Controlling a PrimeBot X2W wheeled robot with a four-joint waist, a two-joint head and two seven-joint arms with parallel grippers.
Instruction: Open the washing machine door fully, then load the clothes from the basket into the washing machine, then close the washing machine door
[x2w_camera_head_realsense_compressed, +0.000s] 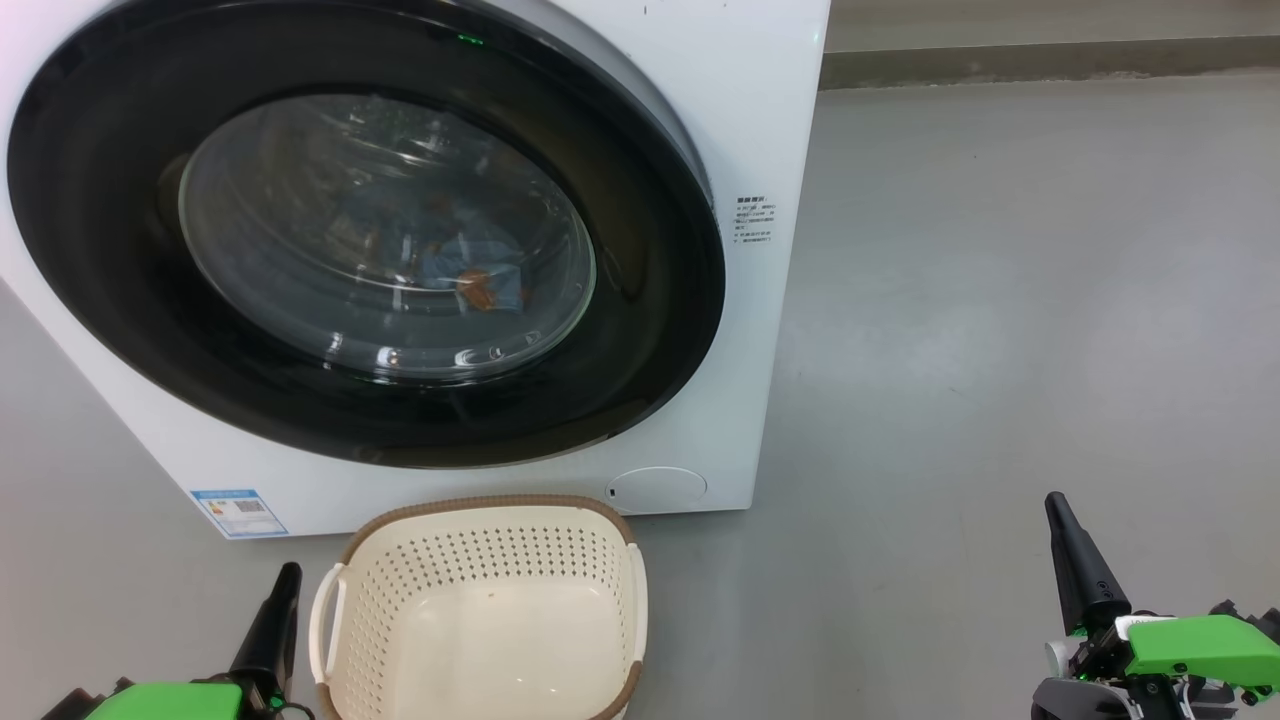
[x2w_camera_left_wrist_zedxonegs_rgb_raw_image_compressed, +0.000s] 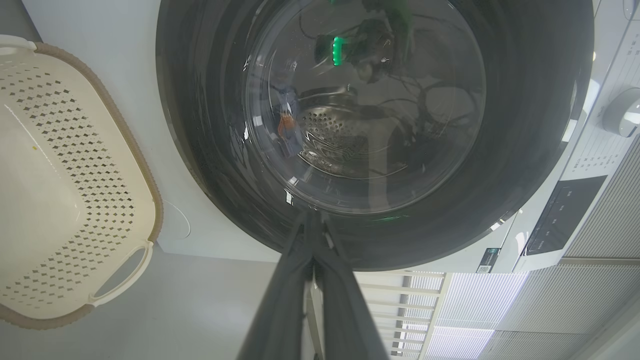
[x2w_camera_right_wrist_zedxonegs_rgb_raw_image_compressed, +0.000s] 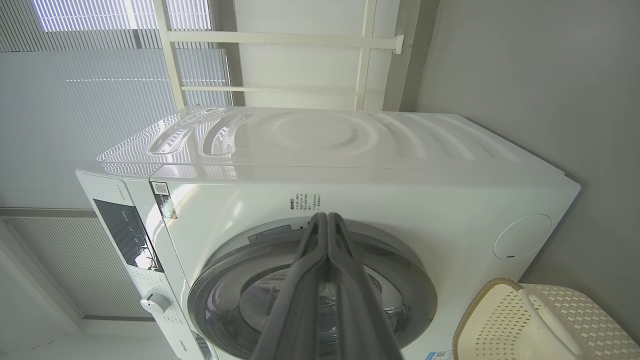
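**Door shut, clothes in the drum, both grippers closed on nothing**

The washing machine (x2w_camera_head_realsense_compressed: 765, 120) stands on a grey floor (x2w_camera_head_realsense_compressed: 1000, 300). Its door (x2w_camera_head_realsense_compressed: 640, 330) lies flat against the machine's front, the black rim ringing the bulging glass. Behind the glass, inside the machine's drum, lie the clothes (x2w_camera_head_realsense_compressed: 470, 270): blue fabric with an orange print, blurred by reflections. The left wrist view shows the same bundle as a small blue and orange patch against the perforated steel.

The basket (x2w_camera_head_realsense_compressed: 480, 510) sits on the floor just in front of the machine, below the door, its far rim near the machine's base. Its bare cream bottom shows. A blue label (x2w_camera_head_realsense_compressed: 238, 512) is low on the machine's front at the left, and a round cap (x2w_camera_head_realsense_compressed: 655, 488) is low at the right, just beyond the basket's far rim.

The left gripper (x2w_camera_head_realsense_compressed: 288, 575) hangs in front of the machine, just left of the basket, fingers pressed together with nothing between them. The right gripper (x2w_camera_head_realsense_compressed: 1056, 505) is well off the machine's right side, over the floor, fingers likewise pressed together and holding nothing. Both point towards the machine without touching it.
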